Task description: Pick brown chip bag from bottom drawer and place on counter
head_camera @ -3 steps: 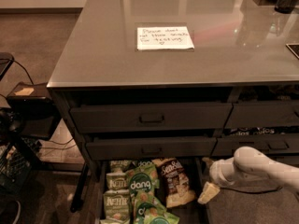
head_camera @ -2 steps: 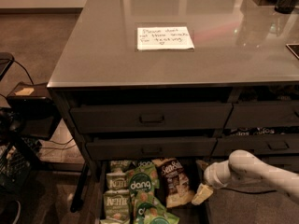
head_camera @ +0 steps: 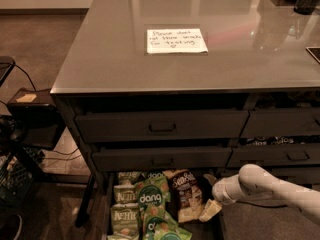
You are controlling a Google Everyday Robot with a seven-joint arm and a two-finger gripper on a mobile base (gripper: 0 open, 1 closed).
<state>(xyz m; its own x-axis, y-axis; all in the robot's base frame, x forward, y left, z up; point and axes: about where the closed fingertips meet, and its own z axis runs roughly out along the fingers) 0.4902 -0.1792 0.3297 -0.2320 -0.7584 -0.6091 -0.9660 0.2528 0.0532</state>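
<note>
Grey metal bottom drawer (head_camera: pixel 109 209), lower centre of the frame, stands open and holds the brown chip bag (head_camera: pixel 186 194) beside green dang bags (head_camera: pixel 150 199) and Kettle bags (head_camera: pixel 125 219). Step in hand: the reach. The gripper (head_camera: pixel 210 210), lower right, sits just beside the bag's right edge; it is fully open, and no grasp is evident. The next move calls for closing on the bag, then lifting it to the counter (head_camera: pixel 100 59).

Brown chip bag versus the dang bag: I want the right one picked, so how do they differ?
The brown chip bag is dark brown with white script; the dang bag is green with white lettering. The brown chip bag lies beside the end effector; the dang bag lies farther from it. Both lie in the bottom drawer.
</note>
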